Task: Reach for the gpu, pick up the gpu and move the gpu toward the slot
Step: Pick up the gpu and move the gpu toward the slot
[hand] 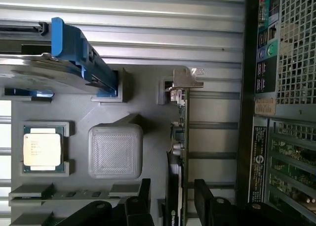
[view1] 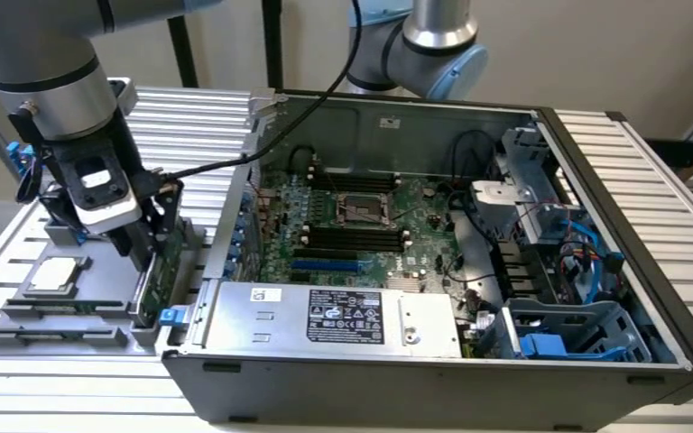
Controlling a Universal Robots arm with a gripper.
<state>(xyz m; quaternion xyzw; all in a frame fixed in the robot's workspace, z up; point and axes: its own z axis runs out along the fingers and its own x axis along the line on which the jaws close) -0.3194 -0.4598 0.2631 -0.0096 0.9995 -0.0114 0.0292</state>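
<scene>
The gpu (hand: 178, 137) runs past the wrist view's edge between the fingers (hand: 203, 194); in the exterior view the gripper (view1: 140, 253) hides only part of it.

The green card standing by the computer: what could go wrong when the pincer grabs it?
The gpu stands on its thin edge in a gray holder, between the fingers of the open pincer. If they close off-centre, it might tilt or jam in the holder. The computer case wall is right beside it, so the card could bump that on the way up.
</scene>
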